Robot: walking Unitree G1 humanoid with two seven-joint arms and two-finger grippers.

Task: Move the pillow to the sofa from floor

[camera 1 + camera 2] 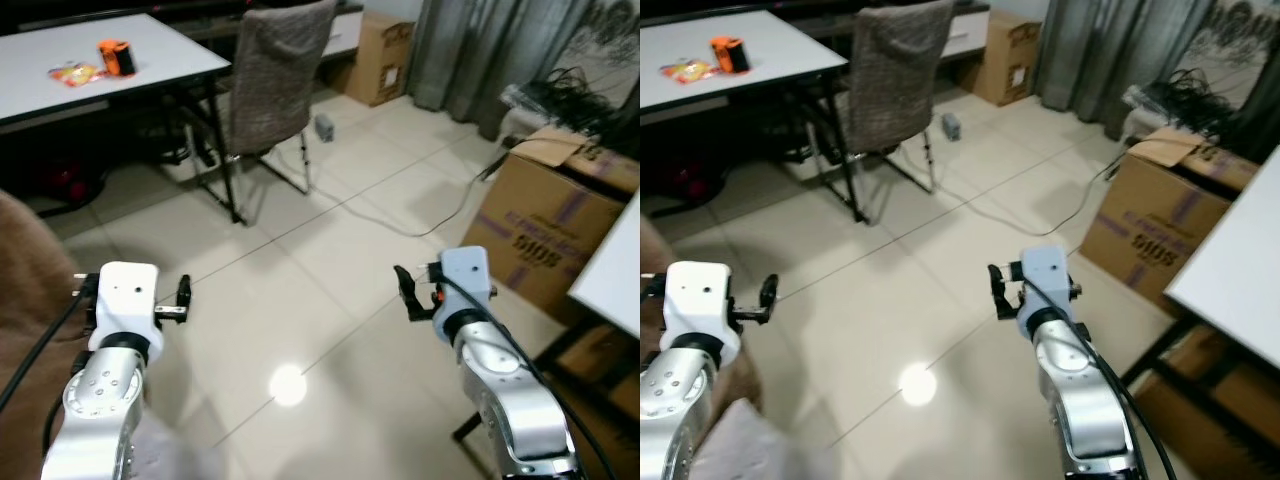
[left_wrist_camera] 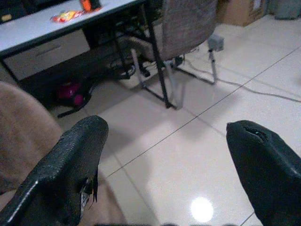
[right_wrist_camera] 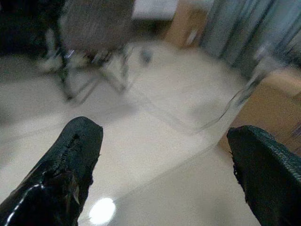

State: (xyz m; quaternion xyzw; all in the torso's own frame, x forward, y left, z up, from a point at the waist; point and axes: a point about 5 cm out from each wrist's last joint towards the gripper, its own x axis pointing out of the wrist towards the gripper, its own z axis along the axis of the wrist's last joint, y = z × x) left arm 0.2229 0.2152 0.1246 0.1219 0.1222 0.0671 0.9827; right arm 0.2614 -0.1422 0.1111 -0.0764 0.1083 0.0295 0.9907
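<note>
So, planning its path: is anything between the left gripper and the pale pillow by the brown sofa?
Nothing visible does. The pale pillow lies against the brown sofa right by the left arm; the left gripper is open above bare floor.

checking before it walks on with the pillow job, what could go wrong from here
Both the left gripper and the right gripper are open and hold nothing, so the pillow is not secured. The thin grey cable trailing across the glossy tiled floor could catch a foot. The open brown cardboard box stands close by the right arm and could be bumped in a turn.
</note>
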